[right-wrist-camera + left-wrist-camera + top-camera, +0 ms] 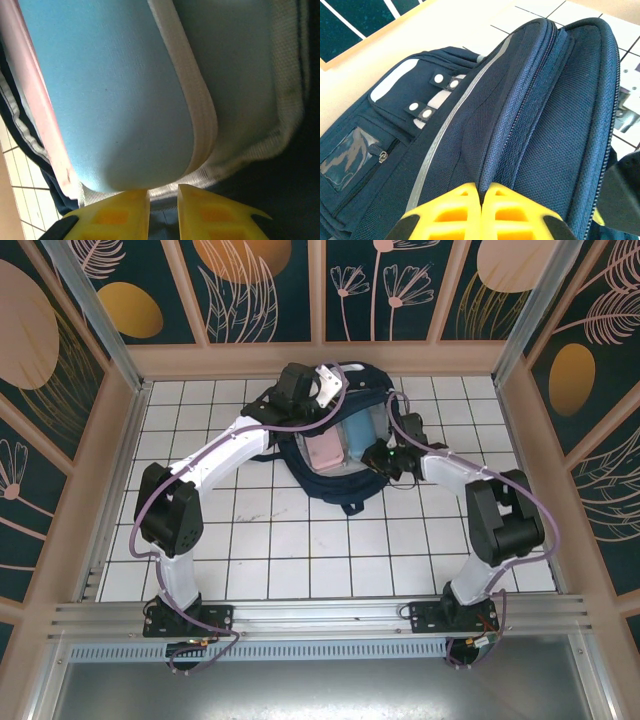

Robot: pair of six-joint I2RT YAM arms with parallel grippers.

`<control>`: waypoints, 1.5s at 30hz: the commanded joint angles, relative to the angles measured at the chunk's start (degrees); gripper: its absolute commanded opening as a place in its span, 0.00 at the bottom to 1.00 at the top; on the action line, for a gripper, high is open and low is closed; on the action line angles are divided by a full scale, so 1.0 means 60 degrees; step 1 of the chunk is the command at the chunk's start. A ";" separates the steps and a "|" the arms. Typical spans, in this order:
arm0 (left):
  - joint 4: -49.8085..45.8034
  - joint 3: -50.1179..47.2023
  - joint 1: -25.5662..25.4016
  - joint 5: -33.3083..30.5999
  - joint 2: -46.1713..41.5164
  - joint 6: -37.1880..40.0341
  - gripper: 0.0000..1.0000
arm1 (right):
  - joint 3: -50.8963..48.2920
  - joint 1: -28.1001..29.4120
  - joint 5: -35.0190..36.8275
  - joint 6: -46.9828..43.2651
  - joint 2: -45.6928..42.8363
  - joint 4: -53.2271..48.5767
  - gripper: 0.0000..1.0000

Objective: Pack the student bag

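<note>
- a dark navy bag [312,480] lies at the far middle of a white tiled table [300,540], its mouth open toward the camera above.
- both arms reach forward from the near edge and meet at the bag, the left at its far left side and the right at its right side.
- left gripper [481,205]: its two yellow fingers are pressed together with no gap. a fold of the bag's fabric beside a zip runs straight into the line where they meet, so they appear to pinch the bag's edge.
- the left wrist view also shows the bag's outside: a grey reflective stripe, white patches with snap studs, and a small clear window pocket with a zip.
- right gripper [163,210]: its yellow fingers stand a narrow gap apart at the mouth of the bag. i cannot tell whether they pinch anything.
- just past those fingertips, inside the bag, a light blue item [115,90] with a rounded end stands next to a pink item [35,100], against a pale lining.
</note>
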 commanded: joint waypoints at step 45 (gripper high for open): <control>0.1134 -0.0476 -0.0062 0.0548 -0.0862 -0.0460 0.00 | 0.0651 0.2072 0.1302 0.0977 0.1971 0.4994 0.11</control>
